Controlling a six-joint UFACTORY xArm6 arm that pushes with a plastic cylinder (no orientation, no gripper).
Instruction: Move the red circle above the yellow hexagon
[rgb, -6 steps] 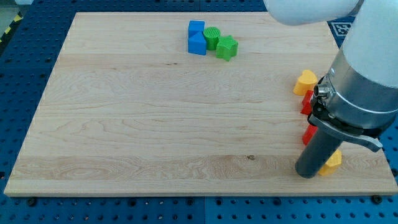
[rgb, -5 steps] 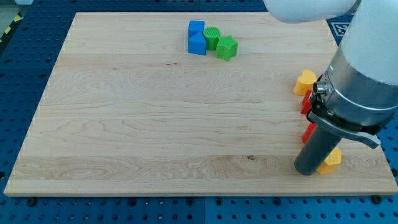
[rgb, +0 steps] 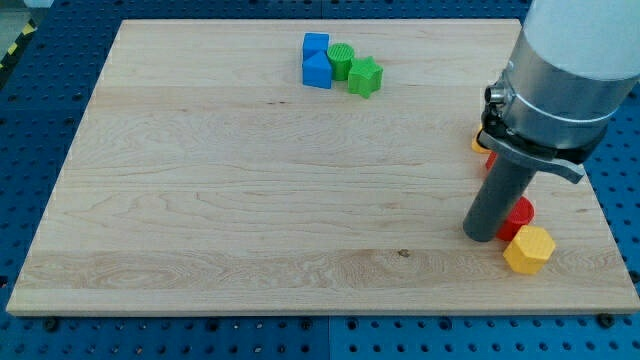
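My tip (rgb: 482, 236), a bare rod with no pincer to open or close, touches the red circle (rgb: 518, 217) from its nine o'clock; the yellow hexagon (rgb: 529, 250) sits just at the circle's five o'clock.

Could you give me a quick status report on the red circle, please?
My tip touching red circle from the view's left. Circle sits just above yellow hexagon. Other blocks partly hidden behind arm.
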